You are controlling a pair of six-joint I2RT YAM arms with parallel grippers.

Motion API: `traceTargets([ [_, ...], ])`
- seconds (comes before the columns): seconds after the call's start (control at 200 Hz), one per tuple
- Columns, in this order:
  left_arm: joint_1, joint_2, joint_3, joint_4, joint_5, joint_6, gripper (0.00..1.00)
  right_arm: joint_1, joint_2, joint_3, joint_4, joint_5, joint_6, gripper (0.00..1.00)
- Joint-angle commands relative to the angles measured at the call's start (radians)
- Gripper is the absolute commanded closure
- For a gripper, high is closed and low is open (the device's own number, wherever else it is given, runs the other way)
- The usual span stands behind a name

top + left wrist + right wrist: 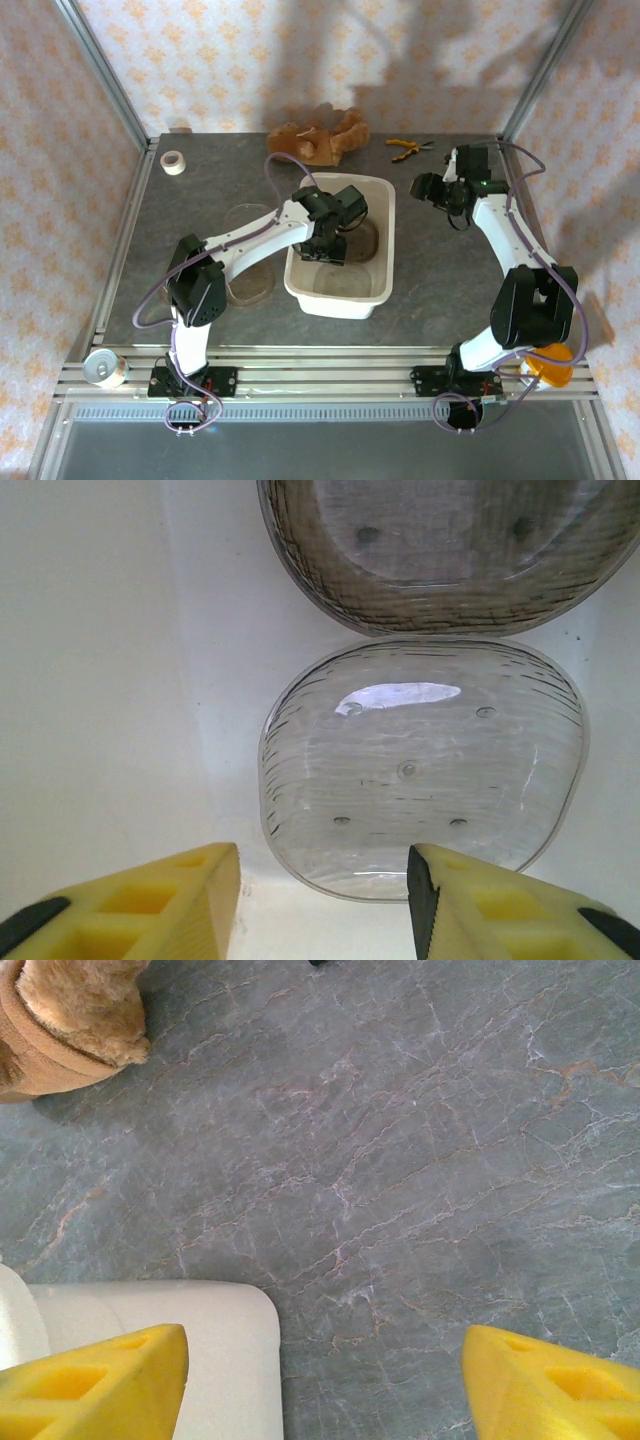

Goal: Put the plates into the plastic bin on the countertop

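The left jaws hang inside the white bin (340,300), parted and holding nothing. One clear plate and one brown-tinted plate lie in the bin below them, edge to edge. More plates (250,287) lie on the grey surface (440,290) left of the bin. The right jaws stand wide over bare surface beside the bin.

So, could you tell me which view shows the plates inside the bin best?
Left wrist view: inside the bin, the nearer plate is nearly whole and sharp, the farther plate cropped. Top external shows them faint, partly under the left arm. Right wrist catches the bin's corner.
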Motion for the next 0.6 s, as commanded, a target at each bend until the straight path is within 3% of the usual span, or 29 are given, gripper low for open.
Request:
traceTargets([
  [0.0, -0.005, -0.064, 0.048, -0.044, -0.075, -0.007, 0.49, -0.008, -0.005, 0.04, -0.008, 0.015, -0.014, 0.28],
  [0.26, 0.074, -0.091, 0.213, -0.093, -0.162, 0.07, 0.46, -0.008, -0.017, 0.079, -0.054, 0.012, -0.025, 0.28],
  [0.596, 0.323, -0.214, 0.127, 0.015, -0.132, 0.185, 0.44, -0.007, -0.012, 0.141, -0.109, 0.003, -0.024, 0.27],
])
